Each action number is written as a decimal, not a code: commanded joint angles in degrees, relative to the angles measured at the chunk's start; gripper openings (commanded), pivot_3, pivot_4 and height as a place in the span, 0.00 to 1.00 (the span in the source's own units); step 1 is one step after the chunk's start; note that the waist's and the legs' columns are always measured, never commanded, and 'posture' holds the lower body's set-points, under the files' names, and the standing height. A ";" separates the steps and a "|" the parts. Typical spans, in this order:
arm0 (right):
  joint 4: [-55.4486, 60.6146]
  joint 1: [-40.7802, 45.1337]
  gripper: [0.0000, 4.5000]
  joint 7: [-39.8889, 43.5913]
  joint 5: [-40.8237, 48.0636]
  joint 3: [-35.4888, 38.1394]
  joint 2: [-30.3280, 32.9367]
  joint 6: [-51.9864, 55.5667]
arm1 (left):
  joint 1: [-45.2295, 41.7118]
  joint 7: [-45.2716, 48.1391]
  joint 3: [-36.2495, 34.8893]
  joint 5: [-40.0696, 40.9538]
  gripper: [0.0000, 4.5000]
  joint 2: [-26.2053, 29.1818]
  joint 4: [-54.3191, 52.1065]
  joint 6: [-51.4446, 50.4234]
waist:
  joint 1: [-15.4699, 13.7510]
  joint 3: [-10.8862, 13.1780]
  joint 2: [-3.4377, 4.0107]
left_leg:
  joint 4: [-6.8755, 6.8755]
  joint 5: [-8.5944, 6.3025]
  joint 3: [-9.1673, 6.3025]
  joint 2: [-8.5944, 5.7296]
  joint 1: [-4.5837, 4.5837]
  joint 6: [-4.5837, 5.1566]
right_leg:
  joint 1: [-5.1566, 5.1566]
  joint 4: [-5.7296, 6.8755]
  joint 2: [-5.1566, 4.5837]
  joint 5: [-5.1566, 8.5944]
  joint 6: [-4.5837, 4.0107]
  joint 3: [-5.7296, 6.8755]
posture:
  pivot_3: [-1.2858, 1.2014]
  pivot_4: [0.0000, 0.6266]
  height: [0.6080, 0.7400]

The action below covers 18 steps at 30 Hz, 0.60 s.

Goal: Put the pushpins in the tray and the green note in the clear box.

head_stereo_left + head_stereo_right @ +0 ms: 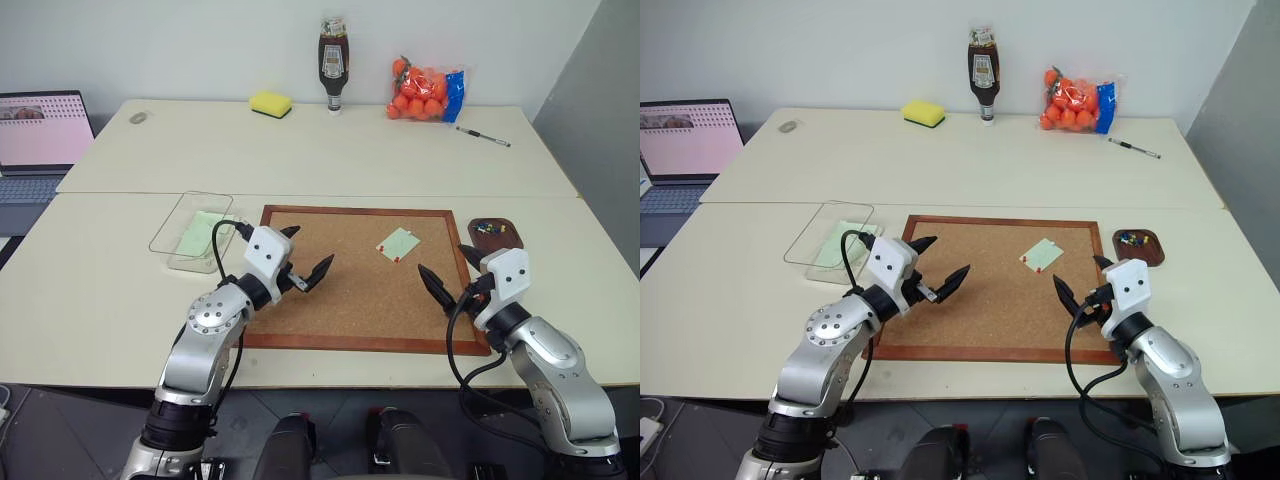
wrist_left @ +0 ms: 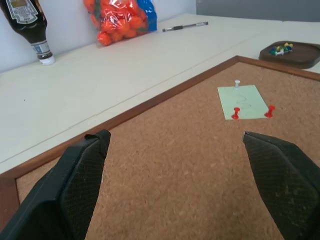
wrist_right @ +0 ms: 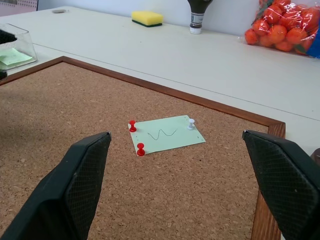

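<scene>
Left eye view: the left gripper (image 1: 306, 258) is held over the near left part of the corkboard (image 1: 340, 300), and its two fingers are spread wide apart with nothing between them. The clear box (image 1: 172, 232) sits just past it on its outer side, with a pale green slip inside. The right gripper (image 1: 450, 268) is held over the near right edge of the corkboard, also spread wide and empty. The tray (image 1: 503, 227) is seen on the bench (image 1: 330, 160) just beyond it, with small pins inside. The green note (image 1: 398, 242) lies on the corkboard ahead, between the two grippers.

Left wrist view: the green note (image 2: 243, 102) is seen ahead between the fingers, well apart from them. Two red pushpins (image 2: 235, 113) and one white pin (image 2: 237, 83) are stuck in it.

Right wrist view: the same note (image 3: 167, 134) lies ahead of the open fingers, pinned flat. A yellow sponge (image 3: 147, 18) is seen far behind it.
</scene>
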State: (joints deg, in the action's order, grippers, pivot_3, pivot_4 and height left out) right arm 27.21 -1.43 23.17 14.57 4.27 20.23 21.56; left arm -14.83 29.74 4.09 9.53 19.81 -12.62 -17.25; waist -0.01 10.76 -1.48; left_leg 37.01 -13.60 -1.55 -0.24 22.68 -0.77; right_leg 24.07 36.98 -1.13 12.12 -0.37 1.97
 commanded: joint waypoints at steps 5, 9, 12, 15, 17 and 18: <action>2.92 1.95 1.00 -0.41 0.37 -0.20 0.22 0.10 | -4.24 4.33 1.17 2.88 0.96 -0.08 1.68 -1.41 | 0.03 0.00 0.00 | 0.00 0.00 0.00 -0.01 -0.01 0.00 | 0.00 0.01 0.03 0.00 0.00 0.00 | 0.52 0.24 1.00; 3.43 2.04 1.00 -0.92 0.38 -0.76 -0.10 0.95 | -4.97 5.25 2.70 1.94 0.81 -0.01 3.39 -1.66 | 0.03 0.00 0.00 | 0.00 0.00 -0.01 -0.01 0.00 0.00 | 0.00 0.00 0.04 0.00 0.00 0.01 | 0.52 0.24 1.00; 3.52 2.57 1.00 -1.40 0.39 -1.21 -0.12 1.67 | -5.19 5.27 3.56 1.27 0.69 -0.35 4.50 -1.19 | 0.04 0.00 0.00 | 0.00 0.00 0.01 -0.01 0.00 0.00 | 0.00 0.00 0.04 0.00 0.00 -0.01 | 0.52 0.24 1.00; 3.41 3.68 1.00 -1.76 1.00 -0.88 -0.23 2.94 | -5.97 4.22 4.14 0.34 0.57 -0.84 5.99 -1.11 | 0.04 0.00 0.00 | 0.01 0.00 0.02 -0.02 0.00 0.00 | 0.00 0.01 0.04 -0.01 0.01 -0.02 | 0.52 0.24 1.00; 3.13 4.60 1.00 -1.70 1.91 -0.40 -0.21 4.11 | -6.33 4.16 4.31 0.11 0.49 -0.98 6.57 -1.31 | 0.03 0.00 0.00 | 0.02 0.00 -0.01 -0.01 0.00 0.00 | 0.00 0.01 0.04 -0.01 0.01 0.01 | 0.52 0.24 1.00; 2.87 5.21 1.00 -1.48 2.35 -0.16 -0.02 4.75 | -6.46 4.22 4.36 -0.07 0.45 -0.99 6.93 -1.41 | 0.03 0.00 0.00 | 0.02 0.00 -0.01 -0.02 0.00 0.00 | 0.00 0.02 0.04 -0.01 0.01 0.01 | 0.52 0.24 1.00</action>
State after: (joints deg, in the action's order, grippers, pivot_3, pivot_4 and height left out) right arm 27.80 1.97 21.65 15.09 3.00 20.01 24.96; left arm -19.86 34.29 8.28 9.98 18.99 -5.22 -19.34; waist 0.01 10.76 -1.48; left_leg 37.03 -13.59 -1.57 -0.26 22.69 -0.76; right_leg 24.06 36.99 -1.09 12.11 -0.36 1.99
